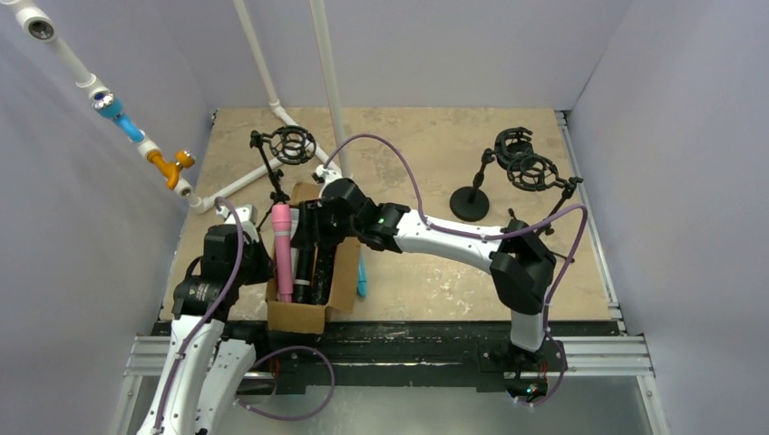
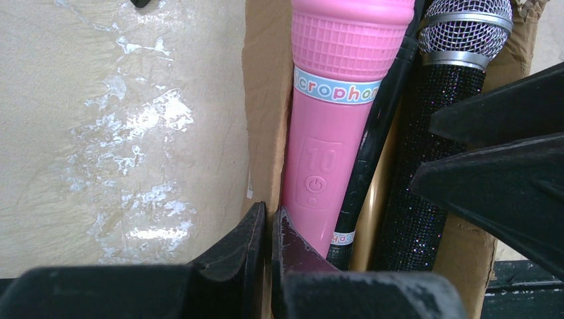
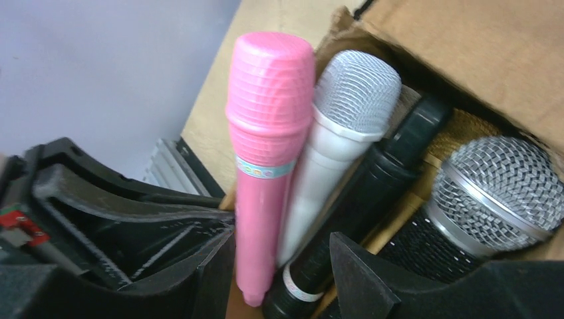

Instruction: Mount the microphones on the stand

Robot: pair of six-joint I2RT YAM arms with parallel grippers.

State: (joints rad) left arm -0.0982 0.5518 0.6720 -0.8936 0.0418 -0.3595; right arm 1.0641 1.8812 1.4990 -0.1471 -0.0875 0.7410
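Tan tabletop point(image 1: 435, 154) between pale walls: the microphones point(image 1: 283, 249) are standing in a cardboard box point(image 1: 304, 317) at its near edge.
The right gripper point(image 3: 281, 242) is hovering with fingers spread, straddling the lower ends of the pink microphone point(image 3: 266, 153), the white microphone point(image 3: 339, 133) and a black microphone point(image 3: 372, 179). The left gripper point(image 2: 268, 229) is pressing its fingers together, apparently on the box's left wall. A round-based stand point(image 1: 472, 201) is sitting well apart, to the right.
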